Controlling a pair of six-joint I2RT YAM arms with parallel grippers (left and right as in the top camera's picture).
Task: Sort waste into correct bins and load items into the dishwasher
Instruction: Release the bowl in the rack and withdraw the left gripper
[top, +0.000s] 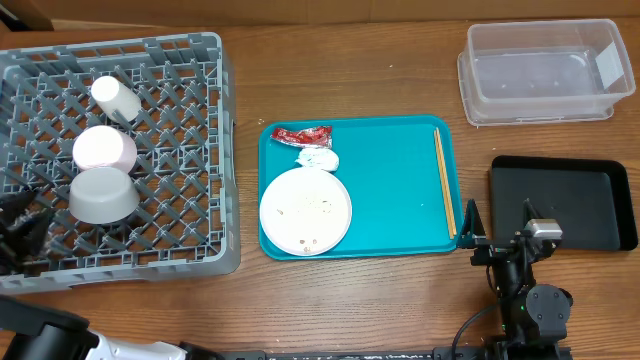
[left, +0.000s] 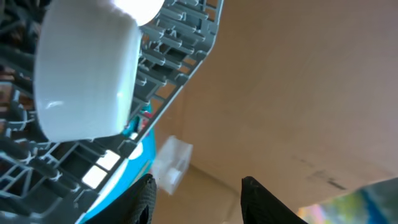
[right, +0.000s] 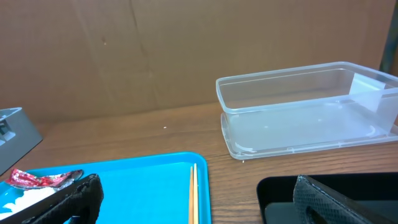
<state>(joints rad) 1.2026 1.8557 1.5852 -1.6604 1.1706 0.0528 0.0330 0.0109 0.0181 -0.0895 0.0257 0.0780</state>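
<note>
Wooden table (top: 350, 80), dish rack (top: 180, 205), cardboard wall (right: 124, 56)

Bright, even light with soft shadows; the left wrist view is blurred, the others sharp.

Overhead, the dish rack (top: 180, 180) runs off the left edge. The right wrist view cuts the black tray (right: 277, 202) at bottom, the clear tub (right: 292, 124) at right.

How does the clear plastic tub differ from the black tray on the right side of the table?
The clear tub is see-through with tall walls; the black tray is opaque and shallow. The tub sits farther from the robot, the tray nearer. Both are rectangular and rest on the table.
</note>
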